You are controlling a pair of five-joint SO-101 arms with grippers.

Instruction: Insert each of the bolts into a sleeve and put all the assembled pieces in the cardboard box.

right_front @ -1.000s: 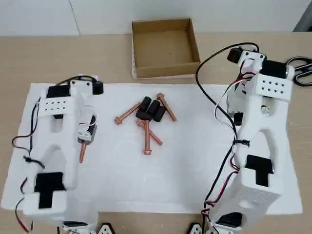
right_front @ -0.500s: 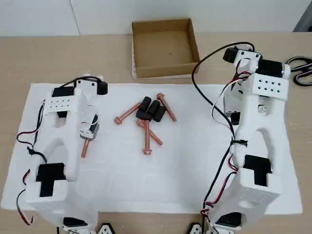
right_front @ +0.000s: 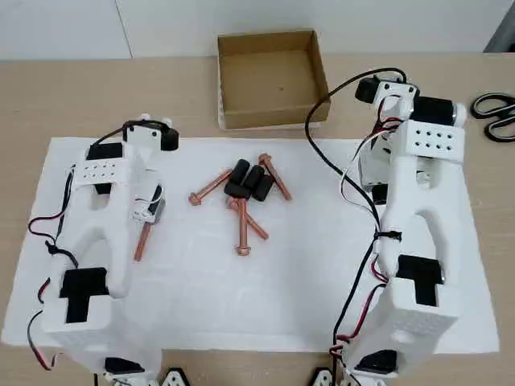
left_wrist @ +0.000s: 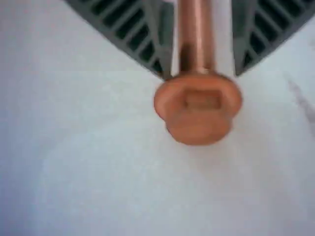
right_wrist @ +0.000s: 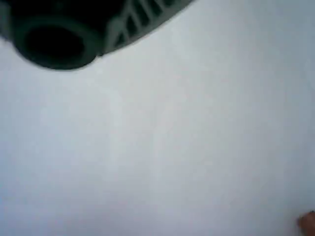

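Left hand [left_wrist: 199, 73], clamping a bolt [left_wrist: 198, 108], edged inward; right hand [right_wrist: 78, 19] clamps a sleeve [right_wrist: 54, 46] (outside cardboard box [right_front: 273, 80]).

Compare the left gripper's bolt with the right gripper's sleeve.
The bolt is copper-coloured; the sleeve is black. The bolt is a solid shank with a flanged head; the sleeve is a short hollow tube. Both are gripped above the white sheet.
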